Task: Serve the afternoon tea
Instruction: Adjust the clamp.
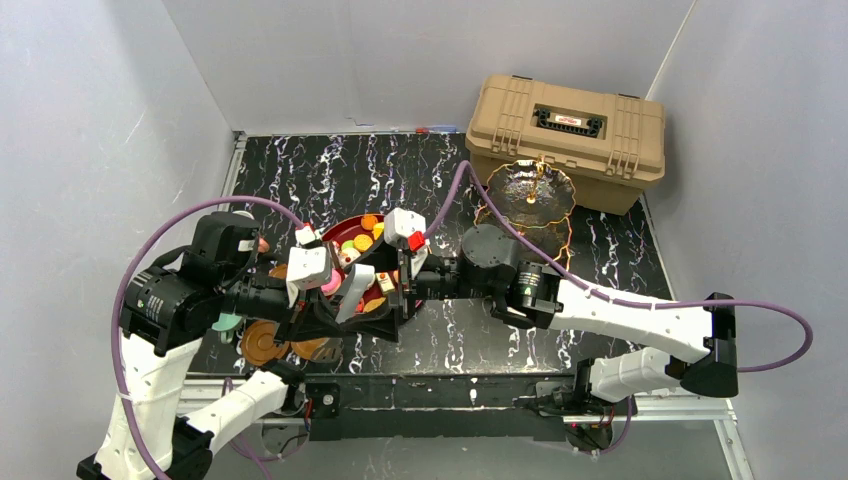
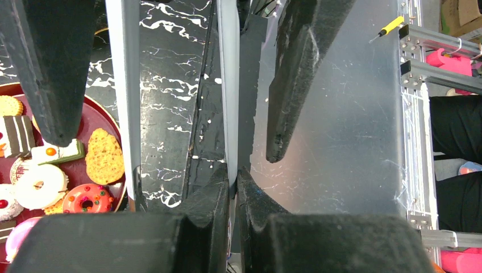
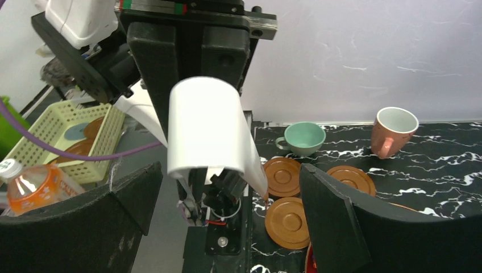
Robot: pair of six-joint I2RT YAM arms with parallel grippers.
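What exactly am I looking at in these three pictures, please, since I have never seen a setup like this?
Two robot arms are bolted at the near edge of a black marbled table. The overhead picture comes from a fixed camera above them; the other two come from cameras on each wrist, looking past that arm's own fingers. The left gripper holds a white object, and the right gripper stands open and holds nothing. Both meet over a dark red tray of small pastries. Further back stands a glass tiered stand before a tan case. The right wrist view shows a teal cup, a pinkish cup and three brown saucers.
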